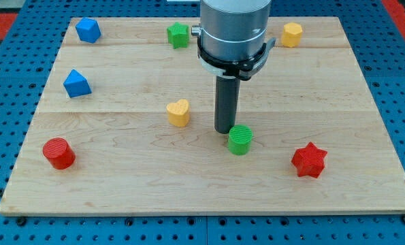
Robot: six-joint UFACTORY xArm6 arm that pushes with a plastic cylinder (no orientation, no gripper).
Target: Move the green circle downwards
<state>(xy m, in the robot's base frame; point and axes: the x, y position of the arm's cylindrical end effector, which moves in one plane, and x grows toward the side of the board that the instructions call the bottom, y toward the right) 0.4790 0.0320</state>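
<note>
The green circle is a short green cylinder lying a little right of the board's middle, in the lower half. My tip stands on the board just above and to the left of it, touching or nearly touching its upper left edge. The dark rod rises from there to the grey arm body at the view's top.
A yellow heart lies left of the tip. A red star lies lower right, a red cylinder lower left. Two blue blocks sit at upper left. A green block and a yellow block sit near the wooden board's top edge.
</note>
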